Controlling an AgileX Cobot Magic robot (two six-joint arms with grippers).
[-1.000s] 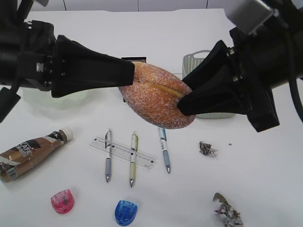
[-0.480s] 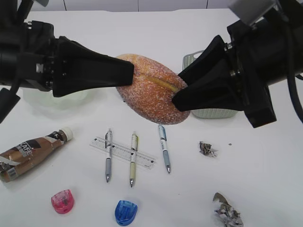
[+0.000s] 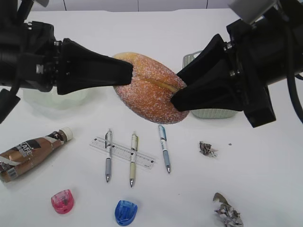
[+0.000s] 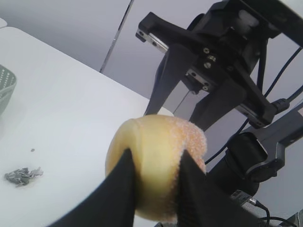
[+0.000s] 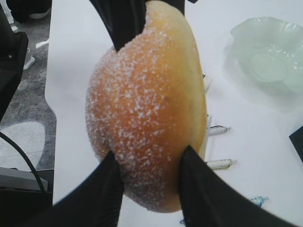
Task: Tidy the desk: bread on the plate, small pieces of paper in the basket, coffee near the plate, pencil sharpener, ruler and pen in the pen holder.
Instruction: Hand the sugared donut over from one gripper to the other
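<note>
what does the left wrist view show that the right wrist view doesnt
Only the left wrist view shows the basket at its left edge, one small piece of paper lying on the desk, and the right end effector seen from the front with its cables.

Only the right wrist view shows the plate, standing bare, and the ends of pens below the bun.

Both show the bread, off the desk and pinched at opposite ends by both end effectors, including the left end effector.
</note>
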